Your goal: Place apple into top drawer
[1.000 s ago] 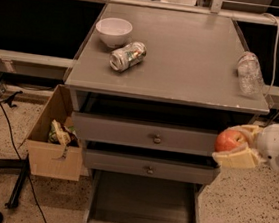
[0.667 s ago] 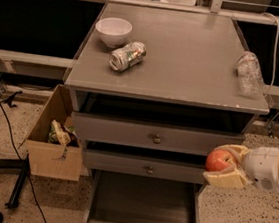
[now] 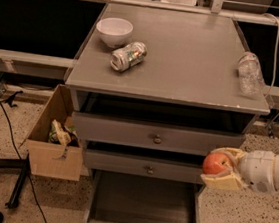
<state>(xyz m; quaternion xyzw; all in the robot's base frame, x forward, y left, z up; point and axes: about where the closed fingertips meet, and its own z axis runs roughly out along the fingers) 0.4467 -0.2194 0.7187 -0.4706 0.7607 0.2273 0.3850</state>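
Note:
The red-orange apple (image 3: 215,163) is held between the cream fingers (image 3: 223,182) of my gripper (image 3: 213,167), which is shut on it. The white arm reaches in from the right edge. Apple and gripper hang in front of the cabinet's right side, level with the gap between the top drawer (image 3: 127,132) and the middle drawer (image 3: 123,164). The top drawer's front carries a small knob (image 3: 157,139), and a dark gap shows above it under the tabletop.
The bottom drawer (image 3: 144,204) is pulled out, below the gripper. On the grey tabletop (image 3: 185,63) stand a white bowl (image 3: 114,31), a crushed can (image 3: 128,56) and a plastic bottle (image 3: 249,73). A cardboard box (image 3: 56,139) with wrappers sits on the floor at left.
The gripper has carried the apple down and a little to the left, from beside the top drawer's front to the level of the middle drawer.

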